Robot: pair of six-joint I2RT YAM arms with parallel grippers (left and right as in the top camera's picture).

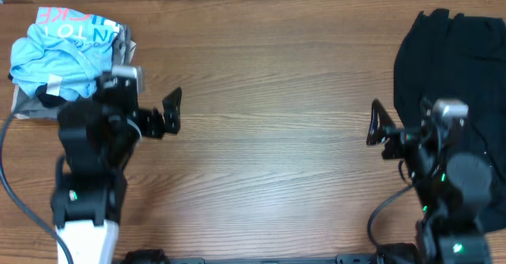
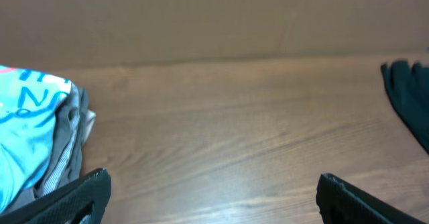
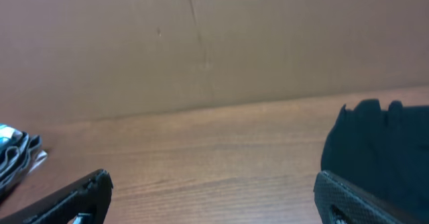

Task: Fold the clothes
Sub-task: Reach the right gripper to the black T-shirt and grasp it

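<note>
Clothes (image 1: 455, 58), a black garment spread out flat, lay along the right edge of the table (image 1: 269, 82), untouched, so all the folding seemed left. Its long axis ran from far edge to near edge. A blue T-shirt (image 1: 59, 47) sat at the far left corner. Left gripper (image 1: 174, 111) and right gripper (image 1: 373, 123) hung spread apart, empty.

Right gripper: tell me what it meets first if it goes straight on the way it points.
Nothing close: bare table runs ahead to the cardboard wall. The open right gripper might graze the black garment with its right-hand side; depth is unclear.
</note>
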